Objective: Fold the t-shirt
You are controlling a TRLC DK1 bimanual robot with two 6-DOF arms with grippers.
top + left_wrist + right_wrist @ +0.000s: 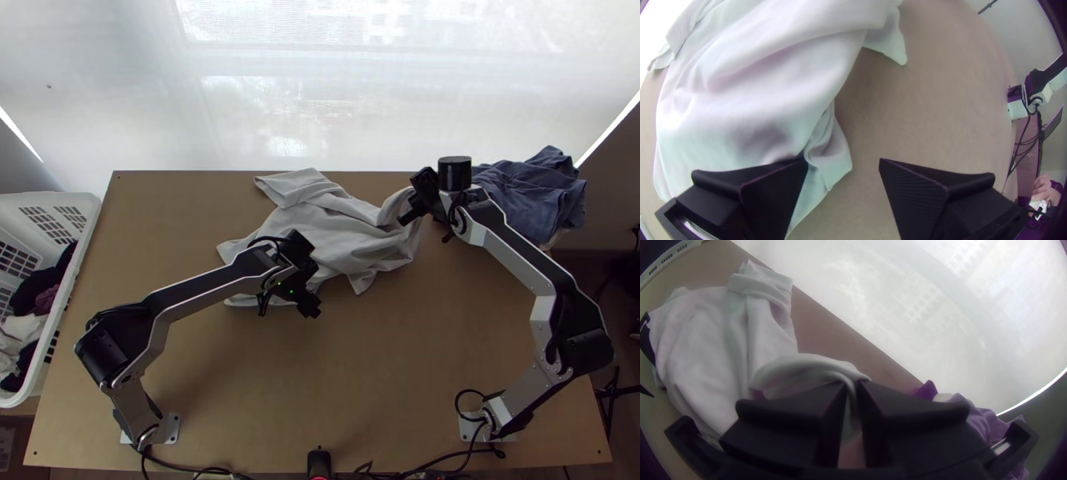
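Note:
A light grey t-shirt (344, 232) lies bunched and wrinkled at the back middle of the table. My left gripper (314, 308) is over its near edge; in the left wrist view the left gripper (843, 164) stands open, a crumpled edge of the t-shirt (831, 155) beside and partly behind one finger. At the shirt's right end is my right gripper (406, 218). In the right wrist view the right gripper (854, 386) is shut on a raised fold of the t-shirt (813, 364), while the rest lies on the table.
Dark blue cloth (532, 192) is heaped at the back right corner. A white laundry basket (80, 240) with clothes stands off the left edge. Bare tabletop (360, 384) lies between the arms. A person's hand (1042, 189) shows at the left wrist view's edge.

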